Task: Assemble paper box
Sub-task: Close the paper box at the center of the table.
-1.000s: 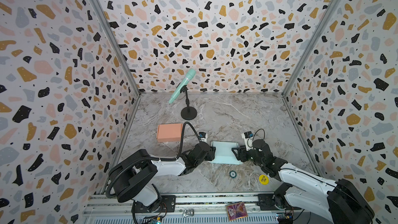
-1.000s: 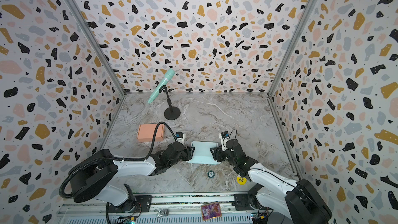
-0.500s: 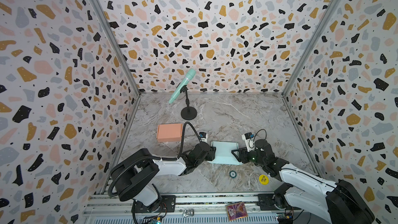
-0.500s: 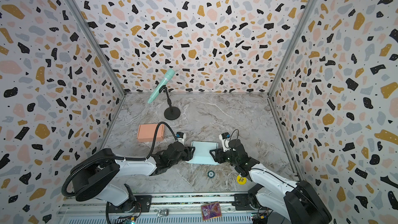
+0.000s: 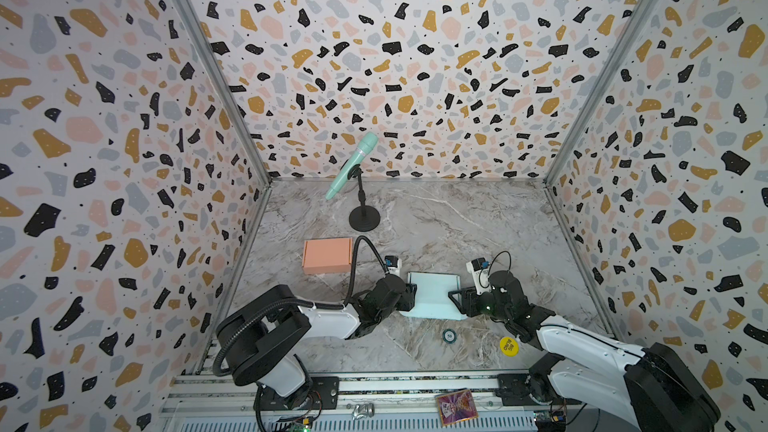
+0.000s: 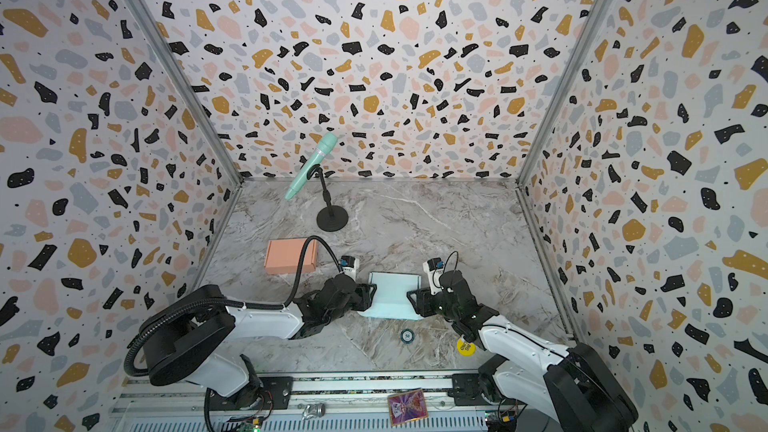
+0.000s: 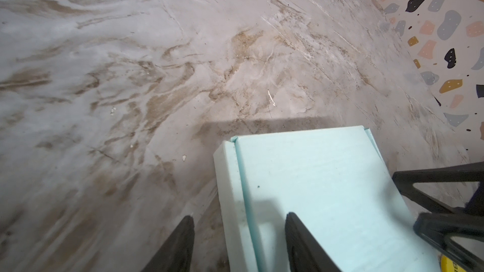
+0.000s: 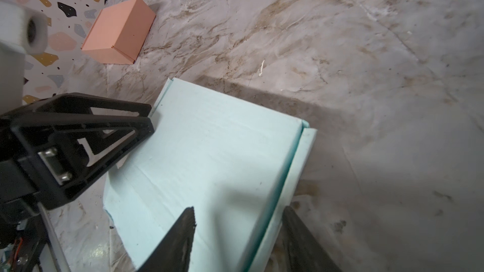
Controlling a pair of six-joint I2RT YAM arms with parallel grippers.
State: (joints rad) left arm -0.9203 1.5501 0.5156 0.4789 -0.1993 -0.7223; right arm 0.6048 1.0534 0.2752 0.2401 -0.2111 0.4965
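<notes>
So: matte grey-brown marble-veined tabletop [image 5: 457, 234], boxed in by terrazzo-print walls [image 5: 395, 56] with metal corner strips. Pale mint paper box [image 5: 432, 297], flat smooth card with folded side walls, lies near the front centre. Left gripper [image 7: 238, 242] and right gripper [image 8: 237, 242] each straddle a side wall, jaws part-open; grip unclear.
</notes>
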